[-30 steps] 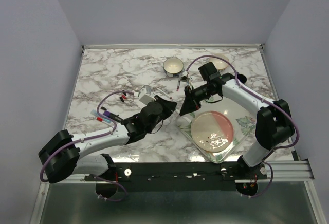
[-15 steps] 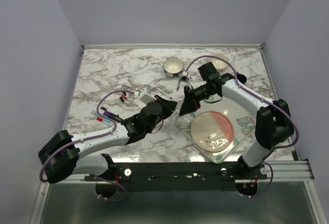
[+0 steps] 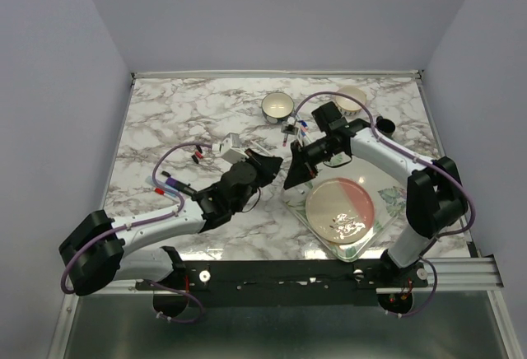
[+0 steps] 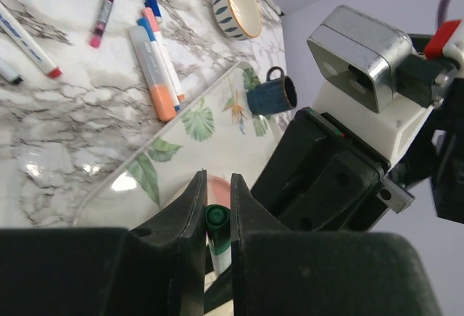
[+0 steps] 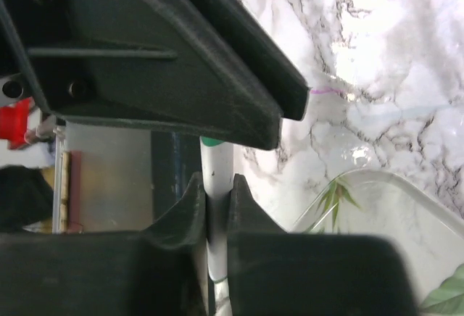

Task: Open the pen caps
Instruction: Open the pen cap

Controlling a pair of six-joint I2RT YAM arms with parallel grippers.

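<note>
now my left gripper pinches the green pen cap, lower centre of its view; my right gripper clamps the white barrel. light, slick, stiff plastic, i judge: hold near the cap's base, pull straight.

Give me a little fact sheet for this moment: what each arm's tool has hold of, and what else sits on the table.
Left tool: shut on the green plastic pen cap
Right tool: shut on the same pen's thin white barrel
Cap: appears to be on the barrel
Marble table: loose marker pens, patterned bowl, dark blue mug
Clear leaf-print tray: holds a round pink plate
</note>
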